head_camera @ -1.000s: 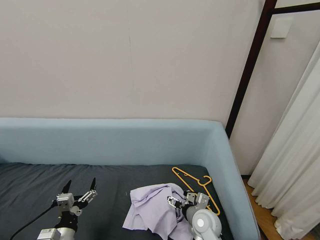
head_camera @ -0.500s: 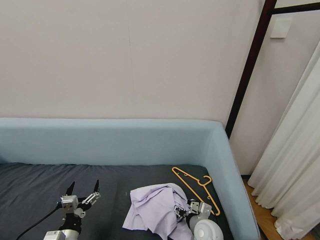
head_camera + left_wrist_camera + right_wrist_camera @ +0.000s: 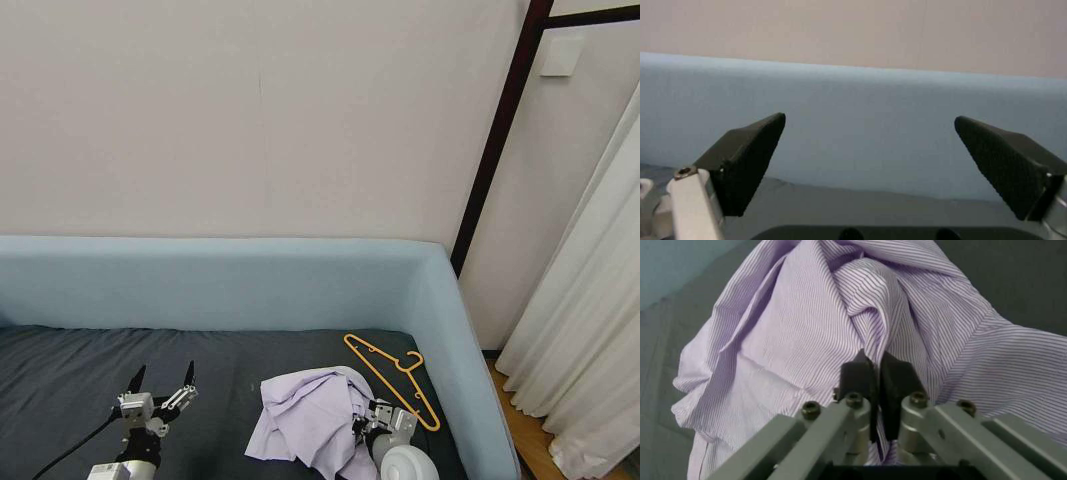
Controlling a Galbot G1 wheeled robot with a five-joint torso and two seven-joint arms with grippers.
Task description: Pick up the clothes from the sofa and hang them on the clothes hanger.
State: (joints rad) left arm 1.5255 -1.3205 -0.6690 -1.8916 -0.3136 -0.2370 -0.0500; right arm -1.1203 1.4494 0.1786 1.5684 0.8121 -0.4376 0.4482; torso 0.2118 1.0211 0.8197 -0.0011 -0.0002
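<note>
A crumpled purple striped shirt (image 3: 305, 420) (image 3: 807, 325) lies on the dark sofa seat (image 3: 70, 370). My right gripper (image 3: 366, 417) (image 3: 875, 360) sits at the shirt's right edge, its fingers pressed together on a fold of the fabric. An orange clothes hanger (image 3: 388, 373) lies flat on the seat just behind the shirt, near the sofa's right arm. Over the bare seat to the left of the shirt hovers my left gripper (image 3: 160, 382) (image 3: 873, 165), open and holding nothing.
The light blue sofa back (image 3: 220, 280) (image 3: 860, 120) runs across behind the seat, and the sofa's right arm (image 3: 465, 370) borders the hanger. A dark door frame (image 3: 495, 140) and white curtains (image 3: 590, 340) stand to the right.
My right gripper has moved down onto the shirt, lower in the head view, and the shirt's right side has bunched toward it. The left gripper shifted only slightly.
</note>
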